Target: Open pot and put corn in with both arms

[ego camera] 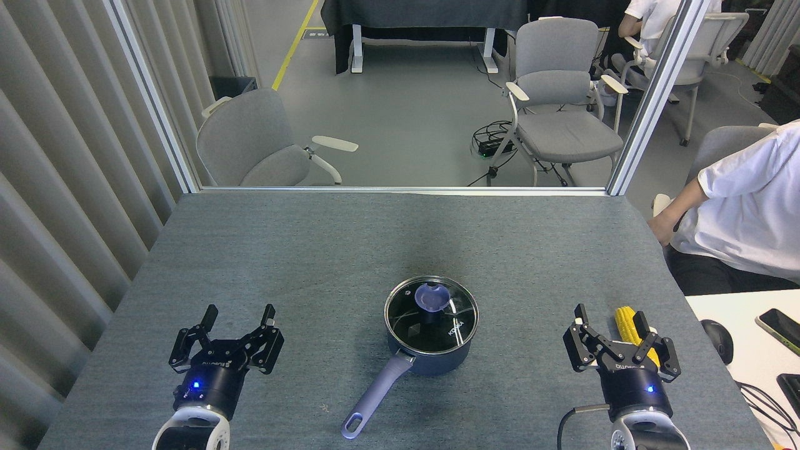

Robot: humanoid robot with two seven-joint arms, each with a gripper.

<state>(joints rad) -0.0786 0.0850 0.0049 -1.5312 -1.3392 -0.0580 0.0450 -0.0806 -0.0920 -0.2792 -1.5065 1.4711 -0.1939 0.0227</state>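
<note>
The dark navy pot (431,361) sits near the front middle of the grey table, its lavender handle (375,396) pointing toward me and to the left. A round glass lid with a purple knob (432,297) covers it. The yellow corn (630,328) lies at the front right, partly hidden behind my right gripper (611,316), which is open with its right finger over the cob. My left gripper (240,314) is open over bare table, well left of the pot.
The grey table (350,250) ends at a metal-framed glass partition at the back. A person in a white shirt (744,212) sits just beyond the right edge. A white desk with a mouse (717,340) and phone (780,326) adjoins at right.
</note>
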